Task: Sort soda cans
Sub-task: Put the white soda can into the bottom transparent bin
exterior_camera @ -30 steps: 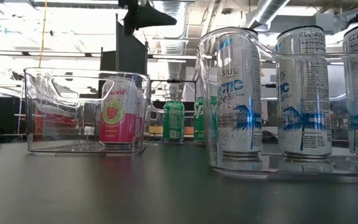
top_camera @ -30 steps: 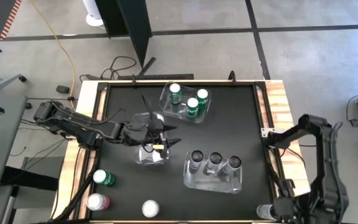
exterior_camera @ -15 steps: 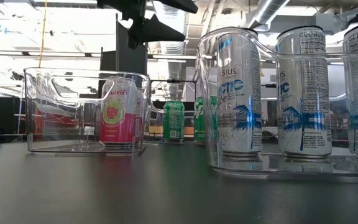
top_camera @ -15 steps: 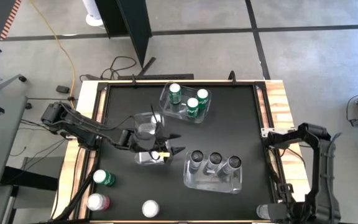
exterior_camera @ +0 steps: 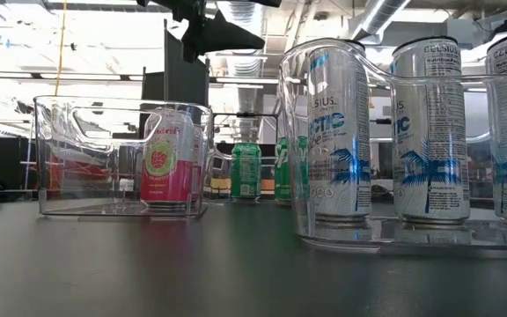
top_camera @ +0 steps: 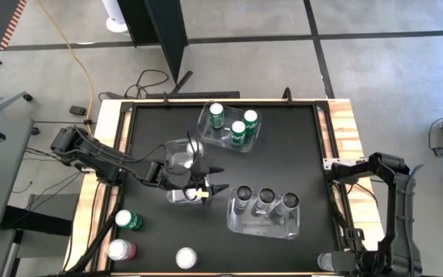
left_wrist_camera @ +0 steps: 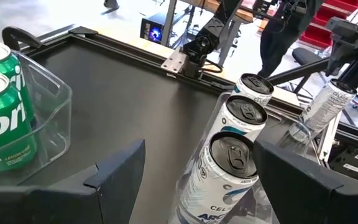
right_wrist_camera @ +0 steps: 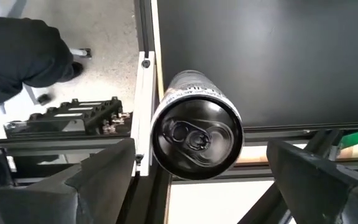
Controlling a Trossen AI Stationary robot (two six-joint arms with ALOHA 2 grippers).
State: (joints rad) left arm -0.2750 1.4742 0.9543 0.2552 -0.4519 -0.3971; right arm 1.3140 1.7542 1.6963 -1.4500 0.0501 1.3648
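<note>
A: Progress?

B: Well past halfway, judging by the high view. Three green cans (top_camera: 238,131) parked in the upper-centre bin (top_camera: 225,142). Three dark cans (top_camera: 265,198) standing in the lower-right-of-centre bin (top_camera: 264,227). At least one pink can (exterior_camera: 167,158) inside the middle bin (top_camera: 177,158); can't rule out more hidden under the arm.

A: Left to do?

B: Three loose on the tabletop (top_camera: 283,154) at lower left: a loose green can (top_camera: 127,220), a loose pink can (top_camera: 120,249), plus a silver-topped can (top_camera: 185,257) of unreadable colour near the bottom edge. Also a fourth dark can (right_wrist_camera: 196,127) at the far lower-right corner, right by the tabletop rim.

A: Left gripper?

B: Left gripper (top_camera: 206,187) hanging over the middle bin, just left of frame centre. Spread wide in the wrist view, nothing between the fingers, nothing touched. Released, empty.

A: Right gripper?

B: Right gripper (right_wrist_camera: 201,168) down at the lower-right corner, looking straight onto the fourth dark can's top. Spread about as wide as possible, one finger either side of the can with clear gaps. Not clamped, no contact visible. Straddling, not grasping.

A: Next step, best guess?

B: Probably closing on that dark can for the dark bin, then clearing the lower-left trio.
</note>
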